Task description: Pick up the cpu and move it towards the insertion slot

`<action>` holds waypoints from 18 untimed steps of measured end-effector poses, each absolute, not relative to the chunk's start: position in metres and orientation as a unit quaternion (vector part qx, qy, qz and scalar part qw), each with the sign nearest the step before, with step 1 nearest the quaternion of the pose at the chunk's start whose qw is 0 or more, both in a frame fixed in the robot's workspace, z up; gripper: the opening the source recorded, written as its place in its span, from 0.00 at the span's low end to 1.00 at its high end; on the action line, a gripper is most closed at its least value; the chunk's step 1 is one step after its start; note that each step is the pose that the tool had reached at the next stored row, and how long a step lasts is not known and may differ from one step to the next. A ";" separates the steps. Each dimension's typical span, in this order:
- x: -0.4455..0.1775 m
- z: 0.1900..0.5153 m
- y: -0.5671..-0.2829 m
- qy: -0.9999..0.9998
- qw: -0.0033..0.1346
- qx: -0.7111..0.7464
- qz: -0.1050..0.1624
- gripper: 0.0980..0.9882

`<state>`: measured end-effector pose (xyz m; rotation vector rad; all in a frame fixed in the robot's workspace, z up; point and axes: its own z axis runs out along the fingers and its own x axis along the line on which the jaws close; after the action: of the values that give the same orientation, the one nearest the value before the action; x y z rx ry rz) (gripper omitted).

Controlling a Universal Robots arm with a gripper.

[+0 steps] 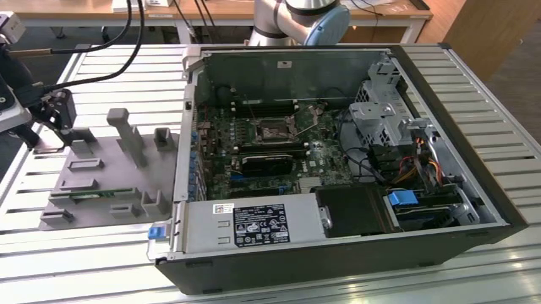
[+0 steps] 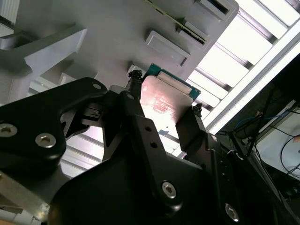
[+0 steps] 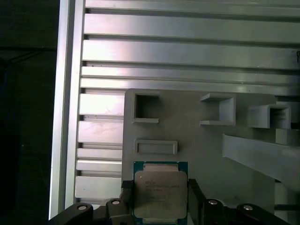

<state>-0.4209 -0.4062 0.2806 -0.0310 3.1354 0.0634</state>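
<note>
Over the tray's [image 1: 127, 171] far corner, on the exterior view's left, hangs the gripper [image 1: 49, 136]. In the first wrist view the jaws are closed onto the cpu [image 3: 161, 193], with one of the dark fingers [image 3: 194, 199] pressed to each opposite edge. So the grab looks done, though I can't tell whether the chip has cleared the tray. On the exterior view's right of the tray, just beside it, sits the open case [image 1: 355, 266], and on its board lies the slot [image 1: 275, 132], well apart from the tray's far corner. The carry across looks wholly undone.
</note>
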 end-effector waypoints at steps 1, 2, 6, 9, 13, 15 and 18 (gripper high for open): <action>-0.421 0.281 -0.406 1.000 0.003 -0.010 0.020 0.50; -0.421 0.282 -0.406 1.000 0.003 -0.010 0.020 0.50; -0.421 0.284 -0.406 1.000 0.003 -0.010 0.020 0.50; -0.421 0.286 -0.406 1.000 0.003 -0.010 0.020 0.50; -0.421 0.290 -0.406 1.000 0.003 -0.010 0.020 0.50; -0.421 0.292 -0.406 1.000 0.003 -0.010 0.020 0.50; -0.421 0.296 -0.406 1.000 0.003 -0.010 0.020 0.50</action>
<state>-0.4209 -0.4061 0.2955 -0.0310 3.1354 0.0633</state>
